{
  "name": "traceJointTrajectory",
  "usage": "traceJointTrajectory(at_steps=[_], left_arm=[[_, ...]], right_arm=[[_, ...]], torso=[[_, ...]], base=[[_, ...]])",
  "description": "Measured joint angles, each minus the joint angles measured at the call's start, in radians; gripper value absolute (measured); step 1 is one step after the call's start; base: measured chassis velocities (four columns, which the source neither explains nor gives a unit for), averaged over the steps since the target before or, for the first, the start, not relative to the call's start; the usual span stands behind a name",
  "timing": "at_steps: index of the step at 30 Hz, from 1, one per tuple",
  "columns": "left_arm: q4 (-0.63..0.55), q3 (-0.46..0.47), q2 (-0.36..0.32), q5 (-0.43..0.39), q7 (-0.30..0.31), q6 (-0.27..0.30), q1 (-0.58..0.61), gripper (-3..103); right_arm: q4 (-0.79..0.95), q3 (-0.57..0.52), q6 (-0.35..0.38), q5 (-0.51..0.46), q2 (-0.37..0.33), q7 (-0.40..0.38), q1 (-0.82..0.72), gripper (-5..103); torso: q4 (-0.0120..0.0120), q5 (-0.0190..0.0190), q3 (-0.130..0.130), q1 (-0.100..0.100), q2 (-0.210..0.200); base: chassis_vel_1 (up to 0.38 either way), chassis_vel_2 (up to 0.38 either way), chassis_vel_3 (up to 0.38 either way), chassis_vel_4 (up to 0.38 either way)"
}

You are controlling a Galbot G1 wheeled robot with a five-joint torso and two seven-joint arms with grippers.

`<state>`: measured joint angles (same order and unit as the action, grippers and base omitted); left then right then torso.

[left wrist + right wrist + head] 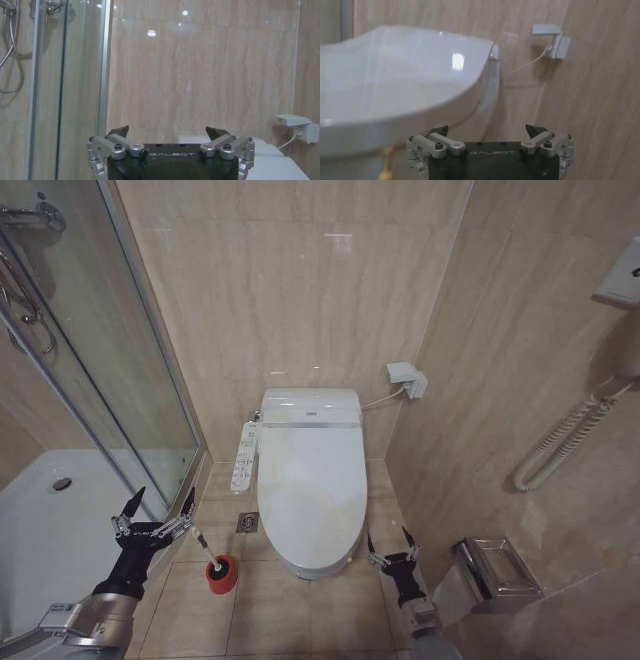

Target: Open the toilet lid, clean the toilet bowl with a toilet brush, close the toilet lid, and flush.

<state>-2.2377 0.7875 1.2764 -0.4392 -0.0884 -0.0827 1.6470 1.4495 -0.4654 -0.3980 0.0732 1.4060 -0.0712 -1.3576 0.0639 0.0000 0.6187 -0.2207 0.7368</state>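
Head view. The toilet lid point(312, 480) lies flat and closed at the centre of the frame, hiding whatever is beneath it. The tank housing point(310, 406) stands at its 12 o'clock against the beige wall. A white control panel point(245, 455) hangs at the lid's 9 o'clock. A floor drain point(248, 522) sits between that panel and the brush. The toilet brush point(207, 555) stands at the lid's 8 o'clock, its thin white handle tilted, its head in the red cup point(222, 574) on the floor tiles. The left gripper point(155, 511) hovers at 10 o'clock of the cup, fingers spread wide, holding nothing; one fingertip is near the handle's top, and contact cannot be told. The right gripper point(390, 542) sits at the lid's 4 o'clock, fingers parted and empty. A metal paper holder point(495, 568) is at 3 o'clock of it.

Left wrist view. The left gripper point(169, 132) faces the wall beside the glass shower screen point(65, 86), fingers apart.

Right wrist view. The right gripper point(489, 130) is low beside the toilet, fingers apart. The toilet lid point(395, 71) curves above it. A wall socket point(555, 39) is at 1 o'clock.
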Motion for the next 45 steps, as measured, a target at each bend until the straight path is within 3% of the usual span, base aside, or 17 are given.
traceJointTrajectory(at_steps=[14,39,44,45], left_arm=[[0.000,0.000,0.000,0.000,0.000,0.000,0.000,100],[0.000,0.000,0.000,0.000,0.000,0.000,0.000,100],[0.000,0.000,0.000,0.000,0.000,0.000,0.000,100],[0.000,0.000,0.000,0.000,0.000,0.000,0.000,100]], right_arm=[[-0.075,0.056,-0.029,0.046,-0.025,0.017,-0.016,100],[-0.131,0.117,-0.060,0.070,0.017,0.027,0.015,100],[-0.153,0.119,-0.068,0.069,0.026,0.026,0.032,100],[-0.155,0.118,-0.069,0.069,0.026,0.026,0.036,88]], torso=[[0.0000,0.0000,0.000,0.000,0.000],[0.0000,-0.0001,0.000,0.000,0.000],[0.0009,-0.0008,0.000,0.000,0.000],[0.0007,-0.0006,0.000,0.000,0.000]], base=[[0.000,0.000,0.000,0.000],[0.000,0.000,0.000,0.000],[0.000,0.000,0.000,0.000],[0.000,0.000,0.000,0.000]])
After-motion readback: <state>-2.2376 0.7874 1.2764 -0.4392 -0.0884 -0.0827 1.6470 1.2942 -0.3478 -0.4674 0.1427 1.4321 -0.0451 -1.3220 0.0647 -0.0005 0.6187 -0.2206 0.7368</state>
